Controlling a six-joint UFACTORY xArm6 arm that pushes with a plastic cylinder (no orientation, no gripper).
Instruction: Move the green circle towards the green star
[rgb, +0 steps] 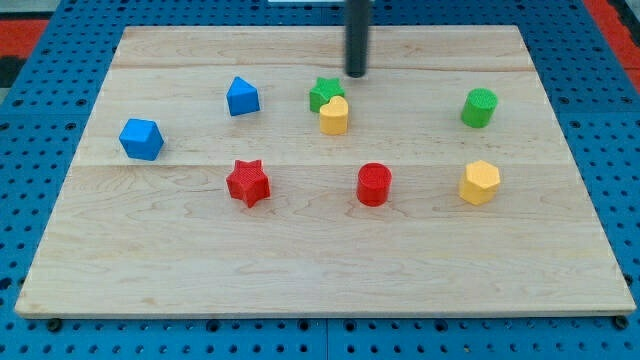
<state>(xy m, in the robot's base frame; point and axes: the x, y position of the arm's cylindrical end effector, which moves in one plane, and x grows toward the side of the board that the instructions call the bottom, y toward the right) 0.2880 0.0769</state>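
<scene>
The green circle (479, 107) stands at the view's right on the wooden board (320, 270). The green star (323, 93) sits near the top middle, with a yellow block (334, 116) touching its lower right side. My tip (356, 74) is at the view's top middle, just above and right of the green star, and well left of the green circle. It touches no block.
A blue block (243, 97) lies left of the green star and a blue cube-like block (141, 138) at the far left. A red star (248, 183), a red circle (374, 185) and a yellow hexagon (480, 183) form a lower row.
</scene>
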